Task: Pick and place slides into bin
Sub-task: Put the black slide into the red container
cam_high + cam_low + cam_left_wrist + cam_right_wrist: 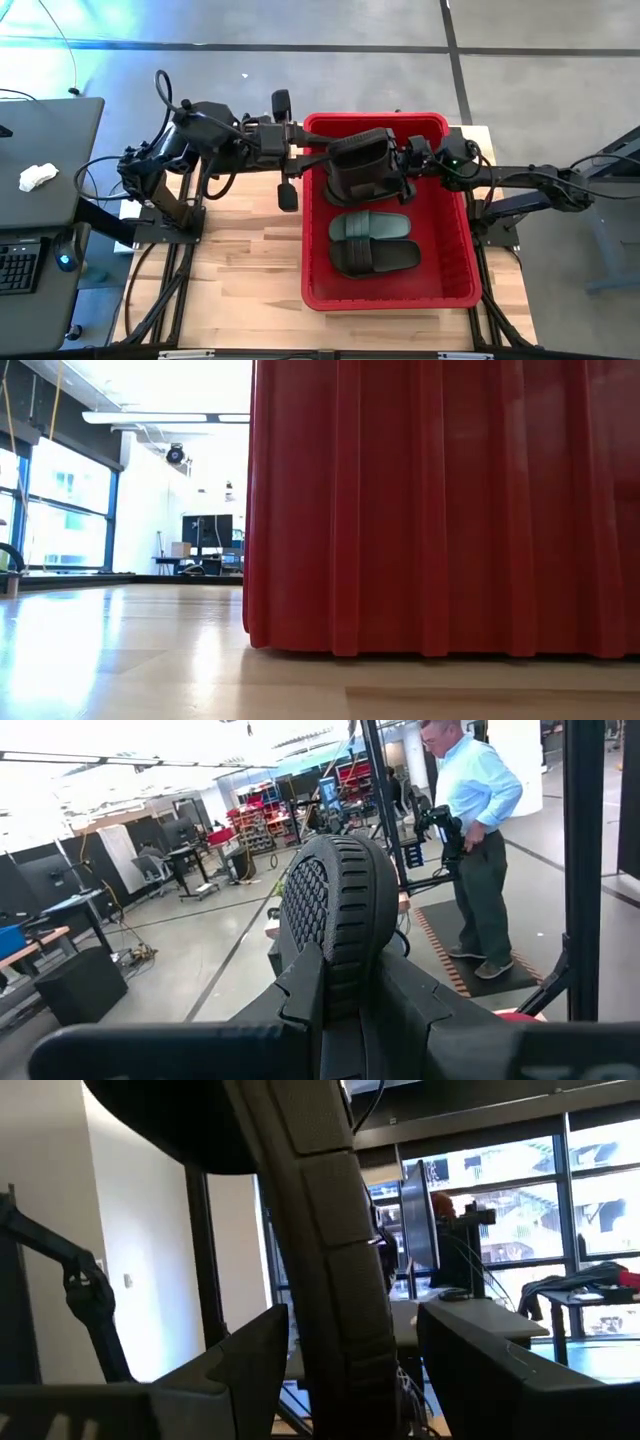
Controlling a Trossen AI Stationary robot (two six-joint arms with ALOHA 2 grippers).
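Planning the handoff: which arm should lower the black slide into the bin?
Probably right: the left pincer grips the black slide above the bin, while the right pincer stands open around it.

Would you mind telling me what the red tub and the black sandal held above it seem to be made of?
The large red rectangular tub looks like moulded plastic: glossy, with ribbed walls and a rolled rim. The black slip-on sandal appears to be matte rubber or foam, judging by its moulded, textured tread in the left wrist view.
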